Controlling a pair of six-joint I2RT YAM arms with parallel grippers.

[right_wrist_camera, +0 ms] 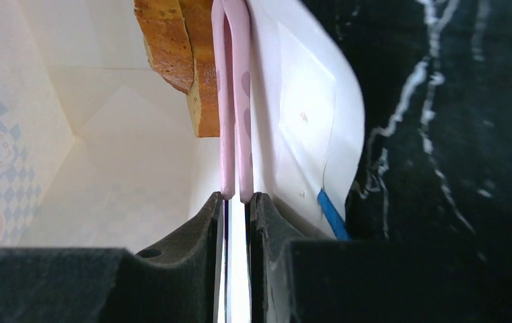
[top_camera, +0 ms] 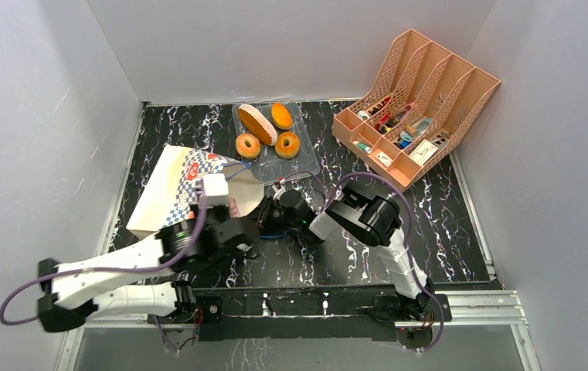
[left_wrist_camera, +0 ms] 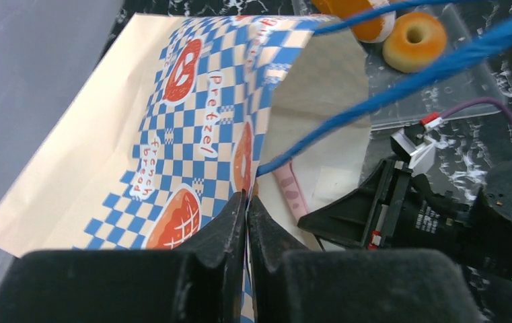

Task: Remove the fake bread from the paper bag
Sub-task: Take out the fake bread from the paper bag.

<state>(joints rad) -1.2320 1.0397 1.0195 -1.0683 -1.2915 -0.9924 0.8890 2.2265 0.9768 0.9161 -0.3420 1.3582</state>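
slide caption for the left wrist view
left fingers pinch the paper bag at its checkered rim while the right arm reaches inside

Right hand [right_wrist_camera: 237, 199] pinches pink strip [right_wrist_camera: 233, 101] beside fake bread [right_wrist_camera: 184, 60].

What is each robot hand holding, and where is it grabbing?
The left gripper pinches the paper bag by its open rim. The right gripper, inside the bag, pinches a thin pink piece by its near end.

Left hand [left_wrist_camera: 247, 202] pinched shut, right hand [right_wrist_camera: 237, 198] clamped narrow, both angled inward
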